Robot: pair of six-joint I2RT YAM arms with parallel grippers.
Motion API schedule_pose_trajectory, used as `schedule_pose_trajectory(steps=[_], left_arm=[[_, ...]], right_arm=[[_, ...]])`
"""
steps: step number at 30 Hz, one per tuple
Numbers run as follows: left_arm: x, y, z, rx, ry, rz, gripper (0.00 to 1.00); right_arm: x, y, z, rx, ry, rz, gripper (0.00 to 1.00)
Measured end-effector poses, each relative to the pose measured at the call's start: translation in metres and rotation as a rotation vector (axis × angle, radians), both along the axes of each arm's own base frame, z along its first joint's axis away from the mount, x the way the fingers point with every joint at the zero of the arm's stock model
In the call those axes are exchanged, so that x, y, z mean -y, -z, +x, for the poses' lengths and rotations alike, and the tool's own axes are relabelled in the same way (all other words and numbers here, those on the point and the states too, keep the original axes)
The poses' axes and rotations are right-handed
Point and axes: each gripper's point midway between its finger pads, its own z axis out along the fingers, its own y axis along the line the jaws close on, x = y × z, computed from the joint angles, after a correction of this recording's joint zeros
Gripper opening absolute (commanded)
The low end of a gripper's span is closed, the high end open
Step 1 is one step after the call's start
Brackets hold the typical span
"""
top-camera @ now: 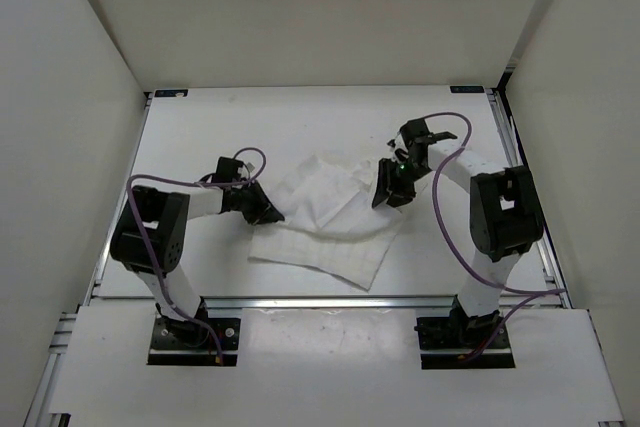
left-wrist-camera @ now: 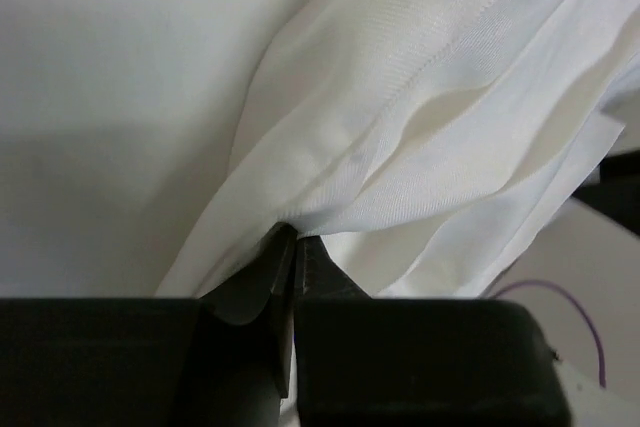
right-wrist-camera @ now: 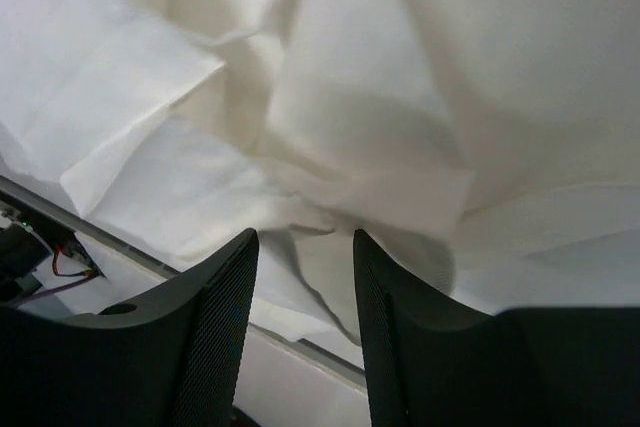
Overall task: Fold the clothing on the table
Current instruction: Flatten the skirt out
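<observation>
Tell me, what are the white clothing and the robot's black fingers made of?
The clothing looks like thin woven fabric, matte with a slight sheen: fine weave lines, a stitched seam and soft folds show. The right gripper's fingers look like hard black plastic, perhaps rubber-faced: their inner faces carry a fine dotted texture.

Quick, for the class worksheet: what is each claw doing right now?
Left claw: closed, pinching an edge of the clothing.
Right claw: open over the clothing, holding nothing.

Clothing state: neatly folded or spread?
Partly folded, not neat: the clothing lies in overlapping rumpled layers on the table; left gripper jaws shut on its edge.
</observation>
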Motion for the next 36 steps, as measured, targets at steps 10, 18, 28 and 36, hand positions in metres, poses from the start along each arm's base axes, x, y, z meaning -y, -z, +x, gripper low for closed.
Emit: schedule_pose_trajectory(steps=[10,18,28,36], left_arm=[[0.011,-0.009,0.111,0.17,-0.093,0.028,0.5],[-0.008,-0.059,0.119,0.31,-0.083,0.093,0.69],[-0.098,-0.062,0.094,0.366,-0.117,0.366,0.68],[-0.115,-0.023,0.071,0.282,-0.059,0.408,0.67]], right_arm=[[-0.009,-0.023,-0.001,0.057,-0.05,0.008,0.52],[-0.028,-0.044,-0.054,0.095,-0.144,0.019,0.55],[-0.032,-0.009,-0.106,-0.035,-0.051,0.056,0.55],[-0.037,-0.025,-0.096,0.075,0.103,0.024,0.54]])
